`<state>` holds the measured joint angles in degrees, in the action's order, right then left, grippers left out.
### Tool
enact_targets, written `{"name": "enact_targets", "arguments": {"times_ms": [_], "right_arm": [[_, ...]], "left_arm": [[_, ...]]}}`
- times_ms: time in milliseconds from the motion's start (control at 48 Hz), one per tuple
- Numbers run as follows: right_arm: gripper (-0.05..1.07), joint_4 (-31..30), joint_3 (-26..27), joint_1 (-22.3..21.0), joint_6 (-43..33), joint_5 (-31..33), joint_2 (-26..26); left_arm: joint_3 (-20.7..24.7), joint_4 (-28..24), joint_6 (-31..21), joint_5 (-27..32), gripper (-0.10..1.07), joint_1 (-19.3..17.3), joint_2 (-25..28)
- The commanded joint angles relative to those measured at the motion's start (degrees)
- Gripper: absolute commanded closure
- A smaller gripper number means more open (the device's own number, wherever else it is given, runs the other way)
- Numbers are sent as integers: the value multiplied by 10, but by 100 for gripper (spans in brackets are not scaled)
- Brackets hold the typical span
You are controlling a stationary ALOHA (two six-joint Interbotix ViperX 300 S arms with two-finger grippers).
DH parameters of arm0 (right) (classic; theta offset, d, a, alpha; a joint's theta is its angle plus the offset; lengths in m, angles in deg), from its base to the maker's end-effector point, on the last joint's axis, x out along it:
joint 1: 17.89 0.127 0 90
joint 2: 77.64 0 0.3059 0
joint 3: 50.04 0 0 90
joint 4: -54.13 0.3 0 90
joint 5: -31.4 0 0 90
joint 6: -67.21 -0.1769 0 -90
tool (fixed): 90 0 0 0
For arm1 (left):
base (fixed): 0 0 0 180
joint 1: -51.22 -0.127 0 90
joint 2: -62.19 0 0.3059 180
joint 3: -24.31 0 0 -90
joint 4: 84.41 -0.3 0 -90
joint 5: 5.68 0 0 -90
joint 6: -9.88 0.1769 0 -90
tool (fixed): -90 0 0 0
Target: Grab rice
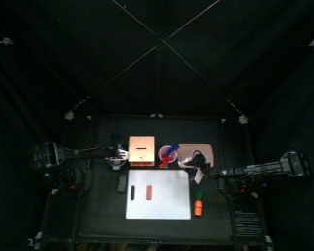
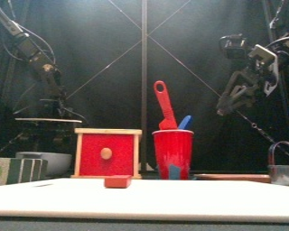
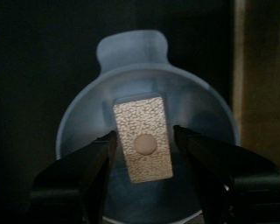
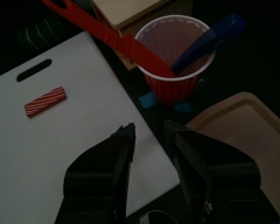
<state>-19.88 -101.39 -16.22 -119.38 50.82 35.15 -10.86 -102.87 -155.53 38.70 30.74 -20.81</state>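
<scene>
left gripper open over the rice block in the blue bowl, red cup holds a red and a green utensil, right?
Not green: front view shows the red cup holding a red utensil and a blue utensil. The left gripper is open over the rice block in the blue bowl.

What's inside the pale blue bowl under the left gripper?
The pale blue bowl holds one speckled rice block, lying between the open left gripper. The bowl's near floor is hidden by the gripper.

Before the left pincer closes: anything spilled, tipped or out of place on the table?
Nothing stands out. The rice block lies flat in its pale bowl, the red cup stands upright holding utensils, and the white board carries one small red piece.
</scene>
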Motion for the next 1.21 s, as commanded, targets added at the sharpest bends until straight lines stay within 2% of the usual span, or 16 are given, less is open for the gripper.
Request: {"name": "enact_targets", "arguments": {"times_ms": [0,604,1188], "right_arm": [[30,0,5,-1,0,0,6],[30,2,9,-2,0,0,6],[30,15,11,-1,-1,-1,7]], "left_arm": [[8,-1,-1,1,9,0,8],[-18,18,-1,1,11,1,10],[-17,12,-2,3,14,3,-11]]}}
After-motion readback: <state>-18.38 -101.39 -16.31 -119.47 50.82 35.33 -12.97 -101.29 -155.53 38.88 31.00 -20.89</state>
